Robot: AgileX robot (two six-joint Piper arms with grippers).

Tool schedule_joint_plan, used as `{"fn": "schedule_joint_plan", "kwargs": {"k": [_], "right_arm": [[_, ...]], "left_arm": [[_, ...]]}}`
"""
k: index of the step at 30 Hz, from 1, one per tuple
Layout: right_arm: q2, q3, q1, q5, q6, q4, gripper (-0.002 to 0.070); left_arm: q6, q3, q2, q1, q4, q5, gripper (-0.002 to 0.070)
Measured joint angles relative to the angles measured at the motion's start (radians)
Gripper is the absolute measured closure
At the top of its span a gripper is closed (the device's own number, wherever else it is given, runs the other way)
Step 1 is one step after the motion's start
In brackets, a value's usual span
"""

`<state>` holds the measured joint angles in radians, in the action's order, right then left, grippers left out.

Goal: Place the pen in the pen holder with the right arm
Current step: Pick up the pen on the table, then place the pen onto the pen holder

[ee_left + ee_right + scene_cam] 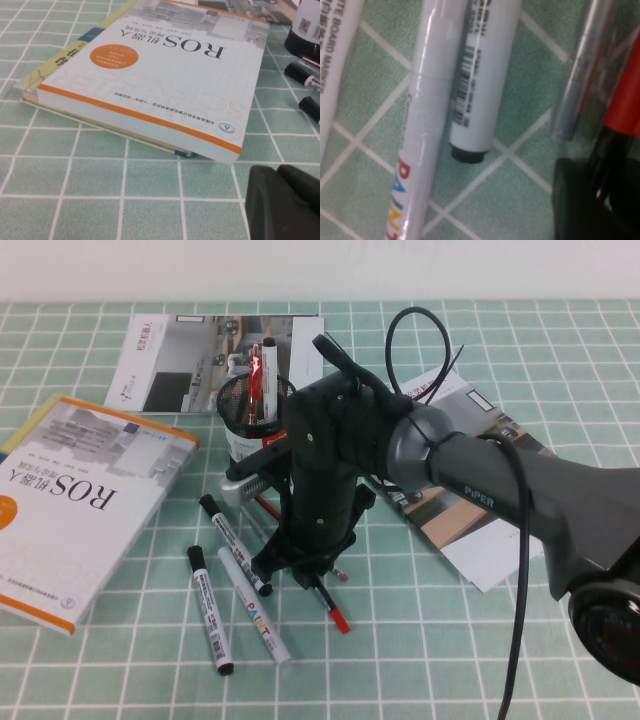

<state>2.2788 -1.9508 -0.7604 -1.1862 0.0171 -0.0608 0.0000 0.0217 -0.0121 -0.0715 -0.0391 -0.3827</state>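
The pen (331, 606), black barrel with a red end, lies on the green tiled cloth in front of the pen holder (248, 418), a black mesh cup with several pens in it. My right gripper (306, 576) is down at the table over the pen. In the right wrist view the gripper (606, 200) is shut on the pen's black barrel (609, 160), just below its red cap. My left gripper (285, 205) is shut and empty, low over the cloth beside the ROS book (160, 75); it does not show in the high view.
Three white markers (209, 609) (234, 543) (256, 610) lie just left of my right gripper, with a silver pen (574, 90) close by. The ROS book (70, 500) lies at the left. Magazines lie behind the holder (180, 360) and under my right arm (470, 520).
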Motion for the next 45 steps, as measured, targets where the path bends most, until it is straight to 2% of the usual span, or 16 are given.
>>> {"fn": "schedule_joint_plan", "kwargs": {"k": [4, 15, 21, 24, 31, 41, 45], "right_arm": [[0.001, -0.002, 0.0, -0.008, 0.0, 0.014, 0.0609], [-0.04, 0.024, 0.0, -0.026, 0.0, 0.029, 0.061], [-0.255, 0.201, 0.0, 0.033, -0.011, 0.031, 0.061], [-0.381, 0.375, 0.0, 0.221, -0.033, 0.031, 0.061], [-0.553, 0.661, 0.0, 0.837, -0.069, 0.034, 0.061], [-0.478, 0.746, 0.029, 1.653, -0.071, 0.034, 0.061], [-0.399, 0.729, 0.047, 1.855, -0.071, 0.023, 0.061]], "left_arm": [[0.0, 0.0, 0.0, 0.0, 0.0, 0.0, 0.0679], [0.0, 0.0, 0.0, 0.0, 0.0, 0.0, 0.0679], [0.0, 0.0, 0.0, 0.0, 0.0, 0.0, 0.0679], [0.0, 0.0, 0.0, 0.0, 0.0, 0.0, 0.0679], [0.0, 0.0, 0.0, 0.0, 0.0, 0.0, 0.0679], [0.0, 0.0, 0.0, 0.0, 0.0, 0.0, 0.0679], [0.0, 0.0, 0.0, 0.0, 0.0, 0.0, 0.0679]]}}
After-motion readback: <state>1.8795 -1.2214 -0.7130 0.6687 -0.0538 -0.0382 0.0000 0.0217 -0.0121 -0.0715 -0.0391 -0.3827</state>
